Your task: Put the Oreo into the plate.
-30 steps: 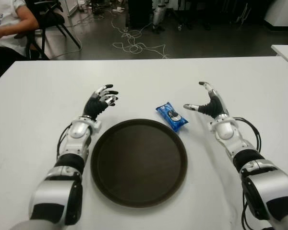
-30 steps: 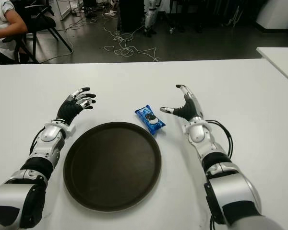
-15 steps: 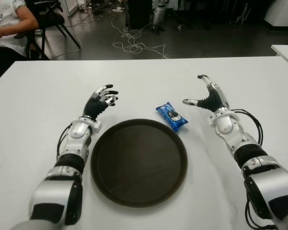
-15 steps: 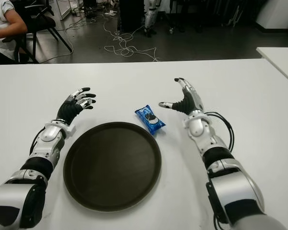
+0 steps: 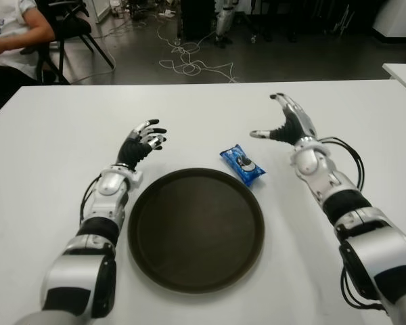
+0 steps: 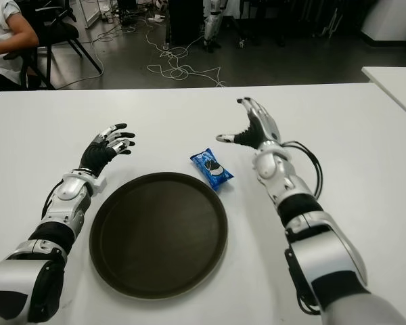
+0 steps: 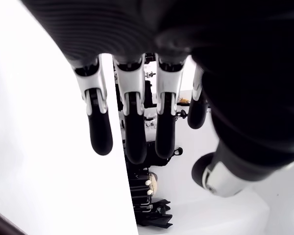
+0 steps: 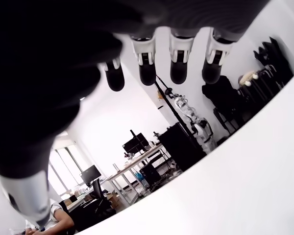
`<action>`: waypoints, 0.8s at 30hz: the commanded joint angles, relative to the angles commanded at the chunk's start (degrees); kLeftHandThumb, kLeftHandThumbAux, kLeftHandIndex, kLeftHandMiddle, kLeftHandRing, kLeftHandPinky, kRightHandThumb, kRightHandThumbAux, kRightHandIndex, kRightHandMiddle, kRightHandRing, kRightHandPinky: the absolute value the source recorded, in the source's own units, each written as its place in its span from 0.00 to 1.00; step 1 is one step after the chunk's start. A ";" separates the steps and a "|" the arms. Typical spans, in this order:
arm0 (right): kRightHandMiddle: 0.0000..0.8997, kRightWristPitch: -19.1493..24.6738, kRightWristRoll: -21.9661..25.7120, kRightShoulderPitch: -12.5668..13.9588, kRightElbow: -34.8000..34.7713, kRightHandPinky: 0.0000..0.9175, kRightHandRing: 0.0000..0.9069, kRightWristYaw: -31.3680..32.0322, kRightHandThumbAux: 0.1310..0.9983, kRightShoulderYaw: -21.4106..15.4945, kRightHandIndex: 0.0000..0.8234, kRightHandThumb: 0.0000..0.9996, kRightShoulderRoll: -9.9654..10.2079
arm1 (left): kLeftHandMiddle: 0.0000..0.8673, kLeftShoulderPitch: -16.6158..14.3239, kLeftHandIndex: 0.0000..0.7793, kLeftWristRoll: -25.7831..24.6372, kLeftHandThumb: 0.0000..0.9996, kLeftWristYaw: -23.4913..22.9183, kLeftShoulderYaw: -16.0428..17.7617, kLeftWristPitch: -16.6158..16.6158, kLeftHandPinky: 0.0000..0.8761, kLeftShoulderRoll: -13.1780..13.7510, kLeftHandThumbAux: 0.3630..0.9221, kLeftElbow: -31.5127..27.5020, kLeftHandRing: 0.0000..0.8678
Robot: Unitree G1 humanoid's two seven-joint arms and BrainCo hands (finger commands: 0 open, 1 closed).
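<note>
A blue Oreo packet (image 5: pixel 242 164) lies on the white table (image 5: pixel 203 108), touching the far right rim of the round dark brown plate (image 5: pixel 195 229). My right hand (image 5: pixel 284 122) is raised beyond and to the right of the packet, fingers spread, thumb pointing left, holding nothing. The plate holds nothing. My left hand (image 5: pixel 143 143) shows at the plate's far left, fingers relaxed and holding nothing. In the right wrist view the fingertips (image 8: pixel 179 71) point out toward the room beyond the table.
A person's arm (image 5: pixel 13 30) and a black chair (image 5: pixel 71 27) are at the far left beyond the table. Cables (image 5: pixel 189 64) lie on the floor behind. Another white table's corner (image 5: pixel 402 71) shows at the right.
My right hand has lifted and moved away from me and slightly left, toward the far side of the Oreo packet. The left hand, packet and plate have stayed put.
</note>
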 joint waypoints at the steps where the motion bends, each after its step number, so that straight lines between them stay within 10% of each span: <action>1: 0.00 0.04 0.01 -0.01 0.00 0.00 0.00 -0.01 0.62 0.03 0.00 0.00 0.01 | 0.36 0.00 0.25 0.00 0.06 -0.01 0.01 0.00 0.39 0.01 0.62 0.00 0.35; 24: 0.32 7.56 -9.84 -4.53 -0.68 0.25 0.33 2.19 0.66 9.12 0.35 0.00 -0.01 | 0.36 0.14 0.25 0.14 0.06 -0.27 -0.14 0.26 0.37 0.44 0.62 -0.25 0.35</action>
